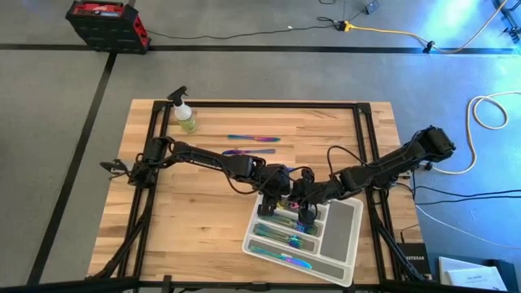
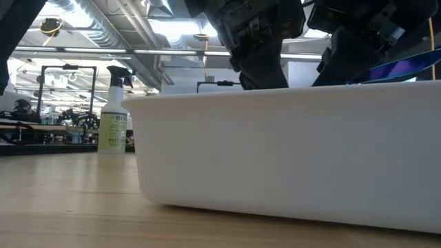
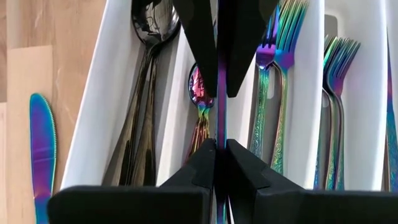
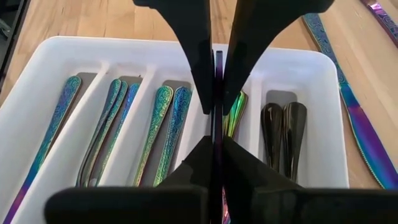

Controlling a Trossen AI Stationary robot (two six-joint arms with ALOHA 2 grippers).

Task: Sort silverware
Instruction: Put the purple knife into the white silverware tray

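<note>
In the high view both arms meet at frame centre over the upper end of the white tray, the left gripper and right gripper just beside each other above its compartments; two loose knives lie on the wooden table toward the upper middle, near the spray bottle at upper left. The low view shows the spray bottle at left, the tray's near wall across the rest of the frame, dark gripper bodies above its rim, and an iridescent blade jutting out at upper right. In the left wrist view the fingers are pressed onto a thin rainbow piece, seen edge-on, over black spoons, a rainbow spoon and forks. In the right wrist view its jaws likewise pinch a slim iridescent piece edge-on at centre; whether both hold the same piece I cannot tell. The silverware looks light, stiff and slick, so a grip across the flat mid-handle should hold best.
</note>
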